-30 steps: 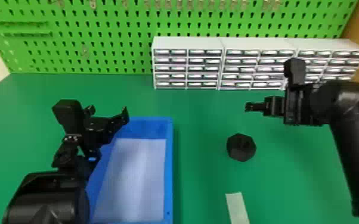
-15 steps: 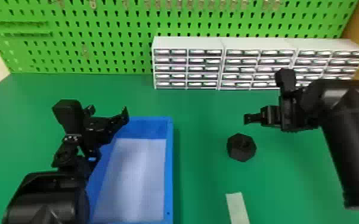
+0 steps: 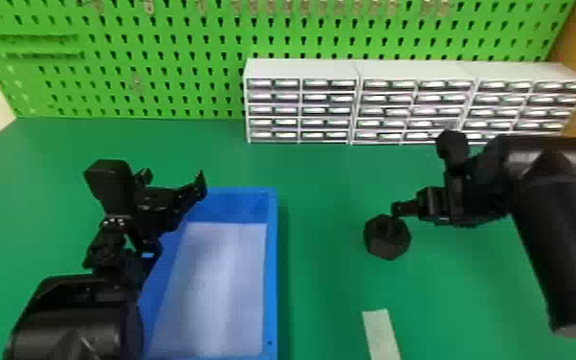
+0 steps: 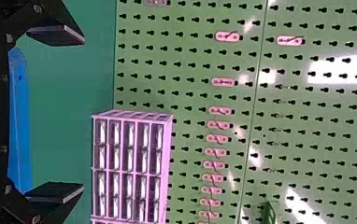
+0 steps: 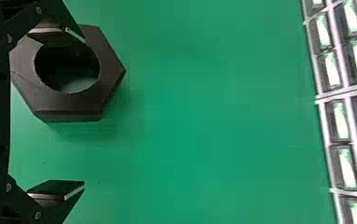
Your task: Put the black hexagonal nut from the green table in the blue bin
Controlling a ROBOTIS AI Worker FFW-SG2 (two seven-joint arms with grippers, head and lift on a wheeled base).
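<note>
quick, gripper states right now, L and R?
Left gripper: open, holding nothing, beside the blue bin.
Right gripper: open, not holding the black hexagonal nut; one finger overlaps it in the wrist view.

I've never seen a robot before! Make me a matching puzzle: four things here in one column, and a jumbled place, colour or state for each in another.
Things:
1. hexagonal nut
2. bin
3. drawer units
4. right gripper

Descriptions:
A. fingers open
B. blue
C. at the back of the green table
D. black, with a round hole

Pairs: 1-D; 2-B; 3-C; 4-A
</note>
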